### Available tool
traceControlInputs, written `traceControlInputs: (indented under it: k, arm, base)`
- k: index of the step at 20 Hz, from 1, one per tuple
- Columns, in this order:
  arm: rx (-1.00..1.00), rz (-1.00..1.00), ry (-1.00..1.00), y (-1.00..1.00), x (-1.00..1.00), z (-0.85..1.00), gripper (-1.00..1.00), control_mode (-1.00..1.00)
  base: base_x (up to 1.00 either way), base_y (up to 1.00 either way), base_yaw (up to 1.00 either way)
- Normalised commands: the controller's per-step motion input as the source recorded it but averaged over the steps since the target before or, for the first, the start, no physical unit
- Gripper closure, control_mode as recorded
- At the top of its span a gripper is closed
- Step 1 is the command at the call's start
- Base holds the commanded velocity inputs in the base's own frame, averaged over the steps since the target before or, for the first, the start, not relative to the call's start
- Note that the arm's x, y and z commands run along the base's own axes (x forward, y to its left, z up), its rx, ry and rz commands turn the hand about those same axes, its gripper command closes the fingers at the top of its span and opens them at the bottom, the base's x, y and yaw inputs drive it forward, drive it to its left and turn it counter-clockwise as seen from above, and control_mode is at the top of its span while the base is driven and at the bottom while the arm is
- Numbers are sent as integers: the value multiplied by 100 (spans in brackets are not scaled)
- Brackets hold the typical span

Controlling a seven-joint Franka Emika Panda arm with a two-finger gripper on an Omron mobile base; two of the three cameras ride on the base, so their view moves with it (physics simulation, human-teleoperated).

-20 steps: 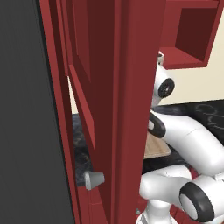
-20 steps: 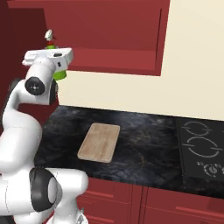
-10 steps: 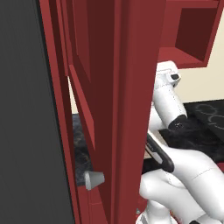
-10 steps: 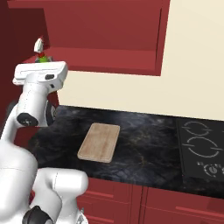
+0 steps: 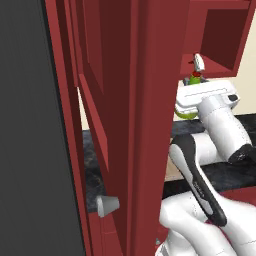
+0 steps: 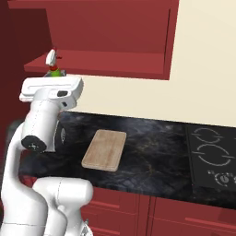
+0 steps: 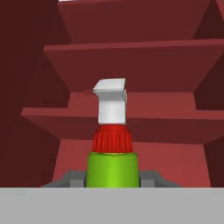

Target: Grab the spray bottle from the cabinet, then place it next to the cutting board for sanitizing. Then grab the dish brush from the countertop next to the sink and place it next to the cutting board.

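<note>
My gripper (image 7: 112, 180) is shut on the spray bottle (image 7: 112, 168), a yellow-green body with a red collar and a white trigger head. The bottle stands upright between the two fingers (image 7: 73, 179). In the right base view the spray bottle (image 6: 54, 70) sticks up above my white hand, just in front of the cabinet's (image 6: 108, 62) lowest shelf. From the left base view the spray bottle (image 5: 194, 78) shows beside the open cabinet door (image 5: 125, 125). The cutting board (image 6: 104, 150) lies flat on the black countertop (image 6: 152, 159), below and to the right of the hand. The dish brush and the sink are out of view.
The open dark red door with its grey knob (image 5: 107, 206) stands close on the arm's left. A cooktop (image 6: 213, 156) is set into the counter at the right. Red drawers (image 6: 161, 214) run under the counter's edge.
My hand has come down and back from the cabinet shelf with the spray bottle still in its grip. The arm has folded and the forearm now stands more upright.
</note>
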Motion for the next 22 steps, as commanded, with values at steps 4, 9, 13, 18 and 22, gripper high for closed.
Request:
traceControlInputs:
  k: [4, 9, 13, 18, 22]
  arm:
    - [-21, 19, 4, -100, -5, -26, 100, -100]
    - [-10, 15, 7, -99, -1, -57, 100, -100]
    - [-4, 9, 8, -89, -8, -41, 100, -100]
    - [-1, 9, 13, -53, 18, -64, 100, -100]
    - [0, 18, 9, -24, 80, -66, 100, -100]
  base:
    - [0, 0, 0]
    - [0, 0, 0]
    - [0, 0, 0]
    - [0, 0, 0]
    - [0, 0, 0]
